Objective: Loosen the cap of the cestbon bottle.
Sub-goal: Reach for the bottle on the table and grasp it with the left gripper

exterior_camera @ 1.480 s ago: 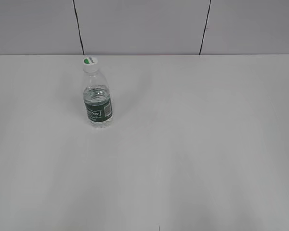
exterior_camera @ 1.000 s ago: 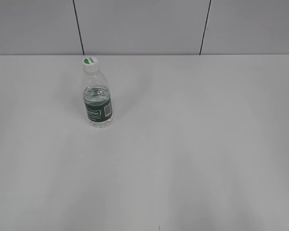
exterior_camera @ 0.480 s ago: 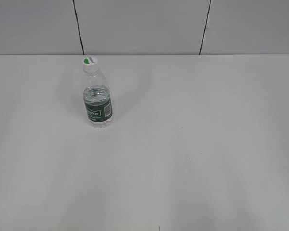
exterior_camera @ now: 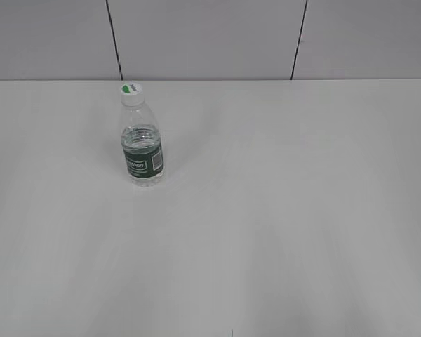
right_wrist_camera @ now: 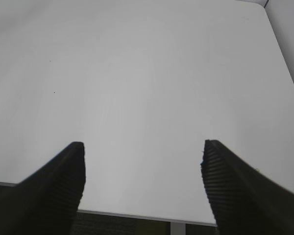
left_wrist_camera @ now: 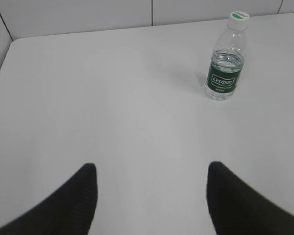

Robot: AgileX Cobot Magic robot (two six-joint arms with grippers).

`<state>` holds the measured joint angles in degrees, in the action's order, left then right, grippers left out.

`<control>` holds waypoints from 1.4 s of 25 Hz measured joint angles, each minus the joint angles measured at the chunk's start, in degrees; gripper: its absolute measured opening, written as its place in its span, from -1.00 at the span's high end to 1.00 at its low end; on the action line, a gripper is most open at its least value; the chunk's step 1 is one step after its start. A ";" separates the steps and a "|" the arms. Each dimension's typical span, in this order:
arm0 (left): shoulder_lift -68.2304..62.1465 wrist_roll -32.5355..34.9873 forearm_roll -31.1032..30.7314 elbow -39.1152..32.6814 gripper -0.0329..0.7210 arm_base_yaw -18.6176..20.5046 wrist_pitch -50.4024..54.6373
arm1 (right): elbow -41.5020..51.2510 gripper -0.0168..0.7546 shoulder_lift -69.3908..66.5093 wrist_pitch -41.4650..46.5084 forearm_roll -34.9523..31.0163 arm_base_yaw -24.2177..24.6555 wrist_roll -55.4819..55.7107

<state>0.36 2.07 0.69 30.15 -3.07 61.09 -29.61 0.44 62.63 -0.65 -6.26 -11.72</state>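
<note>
The bottle (exterior_camera: 142,146) stands upright near the far left part of the desk (exterior_camera: 281,210), a little in from the far edge, with its white cap (exterior_camera: 131,92) screwed on and nothing touching it. Neither arm shows in the exterior view. The left gripper (left_wrist_camera: 152,178) hangs with its fingers wide apart over the near left part of the desk, the bottle ahead and to its right. The right gripper (right_wrist_camera: 143,156) also has its fingers spread, holding nothing, over the near right edge.

The work is probably at the approach. To do it well, one gripper should clamp the body at the green label (the stiffest part of a thin bottle) before the other closes squarely on the cap from above. Holding the bottle firmly should stop it turning with the cap.
</note>
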 joint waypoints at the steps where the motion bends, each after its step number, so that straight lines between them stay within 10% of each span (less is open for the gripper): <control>1: 0.00 0.00 0.00 0.00 -0.25 0.00 0.00 | 0.00 -0.51 0.00 0.00 0.00 0.00 0.00; 35: -56.98 0.66 -2.45 22.32 -0.25 0.00 -62.69 | 0.00 -0.51 0.00 0.00 0.00 0.00 0.00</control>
<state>-56.61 2.74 -1.76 52.47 -3.07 -1.60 -29.61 0.44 62.63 -0.65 -6.26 -11.72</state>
